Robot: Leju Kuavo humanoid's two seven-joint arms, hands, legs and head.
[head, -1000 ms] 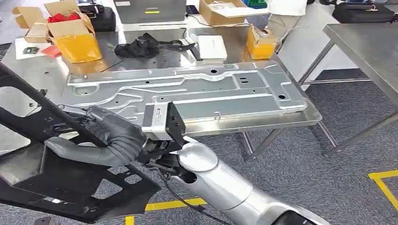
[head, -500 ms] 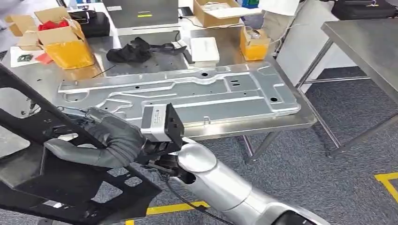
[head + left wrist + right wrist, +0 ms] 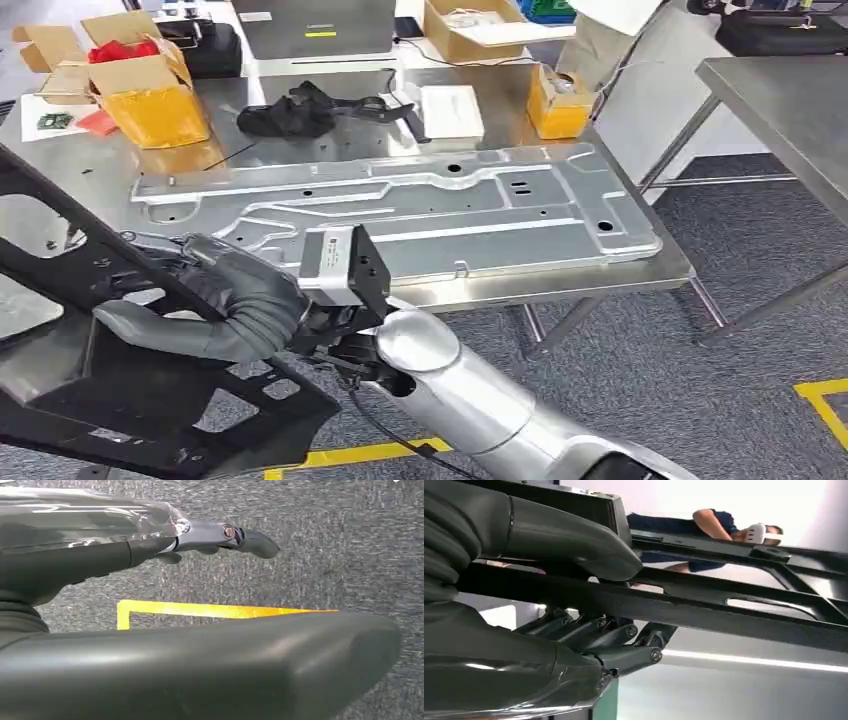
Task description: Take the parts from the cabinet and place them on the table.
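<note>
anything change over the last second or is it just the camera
Mostly the camera: the whole view swung slightly left, then back right, so the table and silver panel only seem to shift. The right hand still grips the black frame in the same place. Nothing was taken or let go.

- My head camera has swung a little, so the whole table (image 3: 120, 170) looks shifted.
- My right hand (image 3: 235, 300) still holds the big black part (image 3: 130, 390), and it sits a bit lower now.
</note>
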